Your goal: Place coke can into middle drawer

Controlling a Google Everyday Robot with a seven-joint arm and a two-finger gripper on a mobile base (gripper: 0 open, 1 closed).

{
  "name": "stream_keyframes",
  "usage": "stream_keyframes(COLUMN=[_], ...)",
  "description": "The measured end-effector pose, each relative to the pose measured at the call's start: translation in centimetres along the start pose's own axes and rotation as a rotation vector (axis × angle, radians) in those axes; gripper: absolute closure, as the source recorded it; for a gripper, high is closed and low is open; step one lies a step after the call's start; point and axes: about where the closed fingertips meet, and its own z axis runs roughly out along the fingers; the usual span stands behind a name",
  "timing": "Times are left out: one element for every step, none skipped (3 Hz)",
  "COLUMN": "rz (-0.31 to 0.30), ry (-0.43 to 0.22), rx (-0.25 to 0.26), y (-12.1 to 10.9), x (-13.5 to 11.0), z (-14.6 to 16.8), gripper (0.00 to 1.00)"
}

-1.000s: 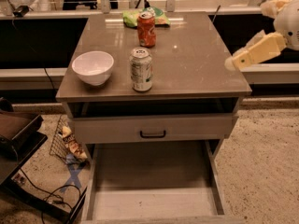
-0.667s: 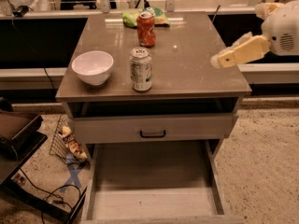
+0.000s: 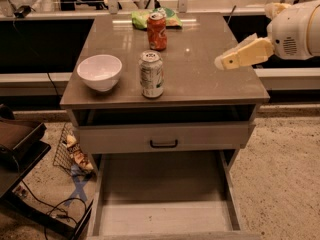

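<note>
currently red-orange coke can [image 3: 157,31], silver top, upright; gripper [image 3: 223,61] at tabletop [image 3: 210,86] edge, state unclear.

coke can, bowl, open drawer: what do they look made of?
Coke can: likely thin metal, red-orange printed wall, silver rim. Bowl: white, glossy; ceramic or plastic, can't tell. Middle drawer: pale matte floor, looks like wood or laminate. Gripper, cream shell, probably plastic, hangs over the right edge of the tabletop.

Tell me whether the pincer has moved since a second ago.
Yes. The pincer has moved left, from the right edge of the tabletop to above it.
</note>
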Motion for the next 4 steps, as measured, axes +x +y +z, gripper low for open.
stream_keyframes(rz=[0.0, 0.048, 0.055, 0.089], ry=[-0.119, -0.247, -0.274, -0.294], rx=[-0.042, -0.06, -0.07, -0.097], y=[0.2, -2.6, -3.9, -4.3], x=[-2.7, -3.5, -4.1, -4.2], z=[6.1, 17.6, 23.9, 28.4], gripper=[0.0, 0.0, 0.0, 0.0])
